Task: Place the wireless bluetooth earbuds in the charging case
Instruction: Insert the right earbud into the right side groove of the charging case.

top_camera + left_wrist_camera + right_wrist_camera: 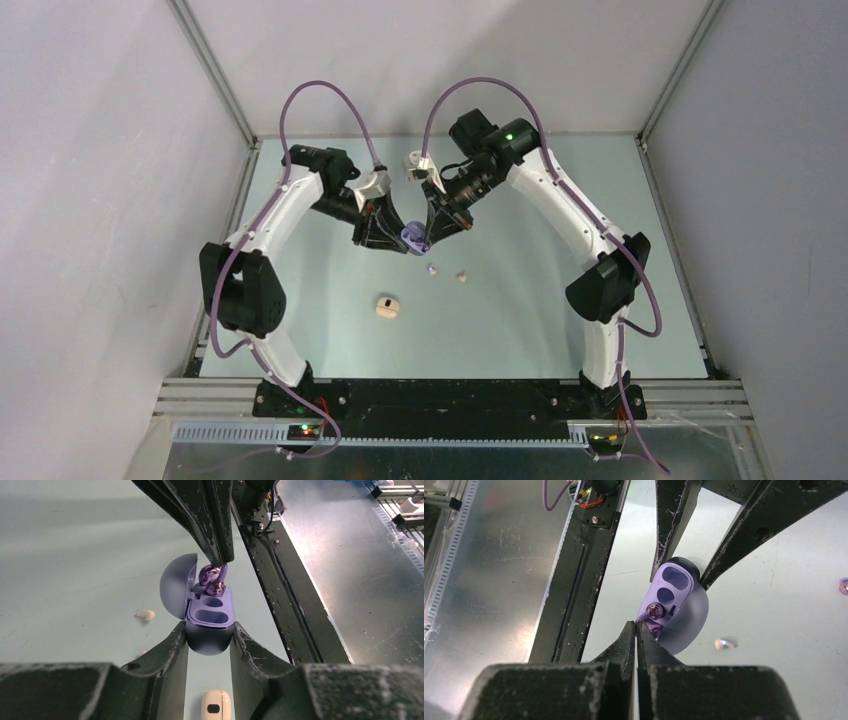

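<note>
The left hand (pixel 209 637) clamped the open purple case (pixel 212 614) by its rounded base, with the lid (pixel 175 582) swung back to one side. The right hand (pixel 637 626) was pinched narrow on a purple earbud (pixel 653 612) at the end of the case's tray farthest from the left hand; whether it was fully seated I could not tell. On the desk (pixel 540 300) nearby lay a second purple earbud (pixel 432 269) and a beige earbud (pixel 462 274), with a cream case (pixel 388 306) closer to the arm bases.
</note>
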Robot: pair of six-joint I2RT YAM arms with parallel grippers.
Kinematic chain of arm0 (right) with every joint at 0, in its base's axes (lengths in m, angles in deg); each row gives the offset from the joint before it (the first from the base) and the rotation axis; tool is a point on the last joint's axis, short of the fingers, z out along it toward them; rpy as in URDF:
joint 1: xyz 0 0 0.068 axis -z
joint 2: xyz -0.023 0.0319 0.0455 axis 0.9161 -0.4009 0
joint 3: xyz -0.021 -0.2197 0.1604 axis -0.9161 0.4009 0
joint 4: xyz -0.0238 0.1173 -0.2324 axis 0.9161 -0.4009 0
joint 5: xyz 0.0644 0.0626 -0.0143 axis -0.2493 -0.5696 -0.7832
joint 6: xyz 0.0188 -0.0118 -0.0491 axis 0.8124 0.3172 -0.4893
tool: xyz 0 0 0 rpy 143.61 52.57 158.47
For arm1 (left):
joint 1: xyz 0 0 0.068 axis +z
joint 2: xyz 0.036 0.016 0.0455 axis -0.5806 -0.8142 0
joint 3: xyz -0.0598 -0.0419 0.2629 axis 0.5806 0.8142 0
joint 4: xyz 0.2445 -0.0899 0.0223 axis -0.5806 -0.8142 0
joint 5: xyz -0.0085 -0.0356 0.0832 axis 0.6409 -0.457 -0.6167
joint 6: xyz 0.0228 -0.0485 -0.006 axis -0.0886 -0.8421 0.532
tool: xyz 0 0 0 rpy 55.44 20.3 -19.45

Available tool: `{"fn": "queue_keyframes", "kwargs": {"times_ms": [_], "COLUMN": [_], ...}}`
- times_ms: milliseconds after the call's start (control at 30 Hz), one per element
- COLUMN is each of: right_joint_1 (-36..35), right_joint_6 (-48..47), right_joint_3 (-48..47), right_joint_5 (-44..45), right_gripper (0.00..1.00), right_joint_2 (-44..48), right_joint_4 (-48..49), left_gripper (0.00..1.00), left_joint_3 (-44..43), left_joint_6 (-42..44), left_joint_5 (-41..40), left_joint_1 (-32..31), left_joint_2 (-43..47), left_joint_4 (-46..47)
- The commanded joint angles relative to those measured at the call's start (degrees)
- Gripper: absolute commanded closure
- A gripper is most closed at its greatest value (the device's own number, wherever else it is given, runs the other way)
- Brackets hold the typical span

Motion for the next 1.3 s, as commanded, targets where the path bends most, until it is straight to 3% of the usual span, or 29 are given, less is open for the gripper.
{"fn": "queue_keyframes", "kwargs": {"times_ms": [0,667,833,967,1067,1167,1267], "right_joint_1": [-0.4,-0.1,1.1,1.1,1.1,2.1,3.5], "right_joint_6": [2.4,5.3,7.6,10.1,12.6,14.9,23.1], "right_joint_3": [1.5,2.6,8.3,13.6,11.3,7.8,6.1], "right_joint_5": [0.5,0.4,-0.1,0.3,0.6,-0.4,-1.8], "right_gripper": [1.00,1.00,0.99,0.88,0.74,0.68,0.60], "right_joint_2": [3.6,3.4,6.2,9.8,10.4,12.3,15.6], "right_joint_4": [2.3,6.3,11.0,17.0,17.6,18.4,23.2], "left_gripper": [1.00,1.00,1.00,1.00,1.00,1.00,1.00], "left_joint_3": [-2.2,-2.0,-2.1,-1.5,-0.7,-0.8,-3.2], "left_joint_6": [-0.3,-0.9,-1.9,-1.6,-1.5,-1.9,-3.5], "left_joint_5": [3.0,4.7,6.5,5.8,5.5,5.2,5.5], "left_joint_1": [0.3,0.7,1.7,1.8,1.9,1.8,1.9], "left_joint_2": [0.1,-0.1,-0.3,0.1,0.5,0.8,0.1], "left_joint_4": [-2.7,-2.7,-2.7,-2.7,-2.7,-2.7,-2.7]}}
